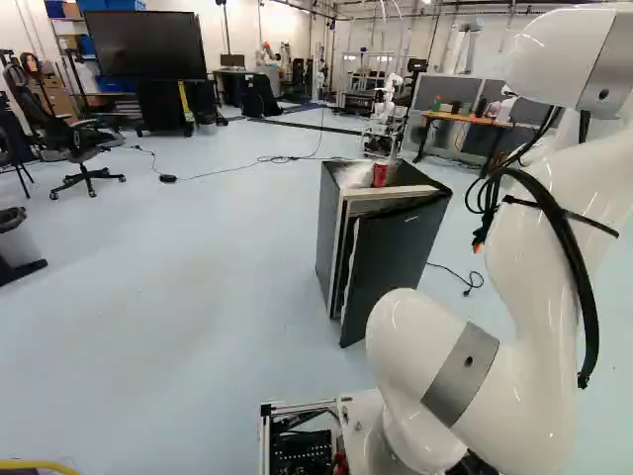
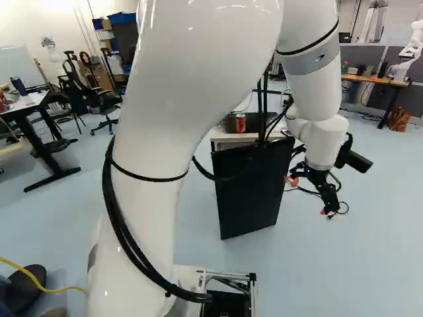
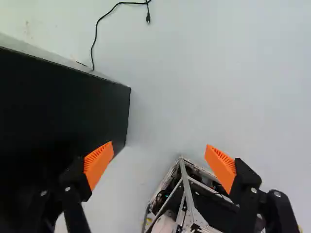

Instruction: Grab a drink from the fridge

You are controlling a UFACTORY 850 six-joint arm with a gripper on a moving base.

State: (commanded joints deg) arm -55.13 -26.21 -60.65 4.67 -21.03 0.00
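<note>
In the right base view my gripper point(image 2: 308, 197) hangs to the right of the small black fridge. Its fingers stand wide open in the wrist view, where the gripper point(image 3: 160, 160) has nothing between its orange pads. One finger shows in front of the fridge's dark panel point(image 3: 63, 102); whether they touch, I cannot tell. The fridge door point(image 1: 394, 262) stands ajar in the left base view, with a narrow gap along its left edge. A red can point(image 1: 380, 174) stands on top of the fridge, beside a clear plastic bag point(image 1: 354, 176). The fridge's inside is hidden.
A black cable point(image 1: 457, 277) lies on the floor behind the fridge. The base's metal frame point(image 3: 187, 194) shows beyond the fingers in the wrist view. Farther off are an office chair point(image 1: 83, 148), a wooden desk point(image 1: 465, 120) and another robot point(image 2: 413, 49).
</note>
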